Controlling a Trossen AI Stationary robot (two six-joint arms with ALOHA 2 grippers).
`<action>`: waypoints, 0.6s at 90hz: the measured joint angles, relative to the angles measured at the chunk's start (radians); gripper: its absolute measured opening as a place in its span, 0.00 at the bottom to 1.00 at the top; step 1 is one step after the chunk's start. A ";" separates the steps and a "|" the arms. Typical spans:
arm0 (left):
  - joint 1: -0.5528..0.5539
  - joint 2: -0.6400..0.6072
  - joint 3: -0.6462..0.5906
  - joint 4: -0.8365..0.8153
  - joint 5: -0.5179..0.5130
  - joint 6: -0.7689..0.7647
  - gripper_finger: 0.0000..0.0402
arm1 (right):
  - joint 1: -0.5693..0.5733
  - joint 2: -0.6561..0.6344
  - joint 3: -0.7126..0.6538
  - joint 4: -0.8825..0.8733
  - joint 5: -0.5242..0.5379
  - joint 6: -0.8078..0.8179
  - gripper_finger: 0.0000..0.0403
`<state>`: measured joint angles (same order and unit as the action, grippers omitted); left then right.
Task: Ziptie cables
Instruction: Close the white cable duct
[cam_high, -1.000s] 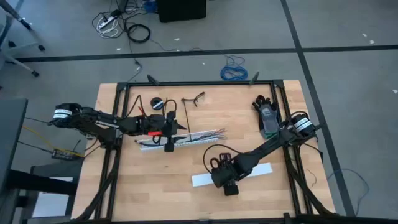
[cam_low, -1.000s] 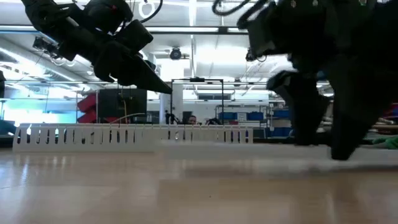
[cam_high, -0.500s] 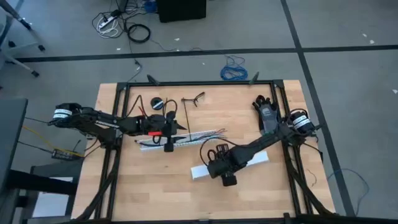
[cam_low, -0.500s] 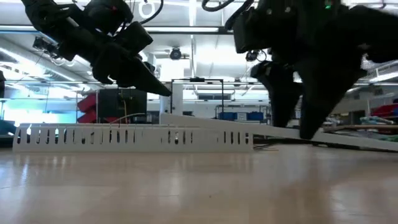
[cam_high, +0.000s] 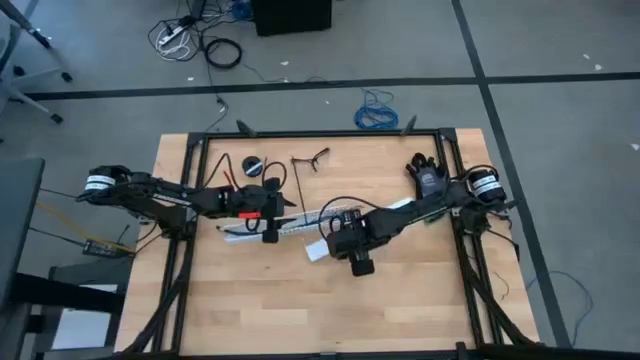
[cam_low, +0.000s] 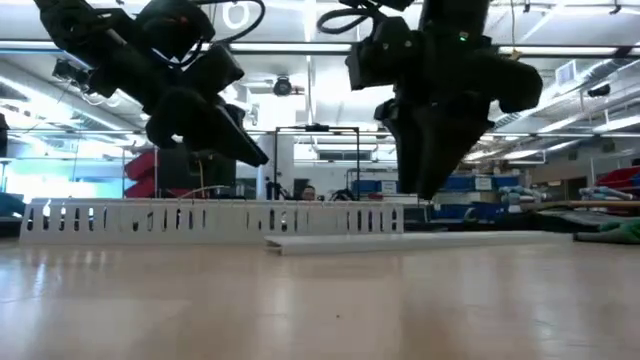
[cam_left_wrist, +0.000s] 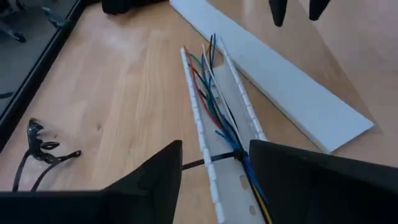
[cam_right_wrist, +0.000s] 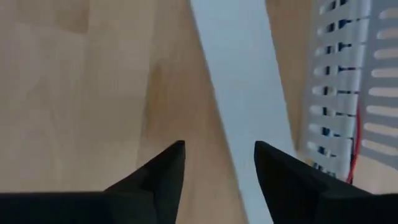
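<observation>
Wooden table: two parted grippers, perhaps six cables, two white strips.

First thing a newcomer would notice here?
Mid-table, the white slotted strip holds the cables, with a black tie across them under the open left gripper. Just beside it lies a flat white cover, and the open right gripper hangs above that cover.
</observation>
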<state>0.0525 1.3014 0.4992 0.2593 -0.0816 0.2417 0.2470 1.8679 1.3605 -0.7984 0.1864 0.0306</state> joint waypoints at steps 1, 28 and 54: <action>0.000 0.000 0.000 0.000 0.000 0.003 0.46 | -0.002 0.000 0.000 0.000 0.000 -0.002 0.45; 0.007 0.000 0.000 0.000 -0.002 0.012 0.46 | -0.049 0.005 -0.018 -0.056 0.011 -0.164 0.50; 0.007 0.000 0.000 0.005 -0.002 0.014 0.46 | -0.141 0.005 -0.026 -0.174 -0.041 -0.168 0.59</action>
<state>0.0593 1.3014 0.4992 0.2642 -0.0837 0.2554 0.1056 1.8732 1.3350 -0.9729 0.1455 -0.1372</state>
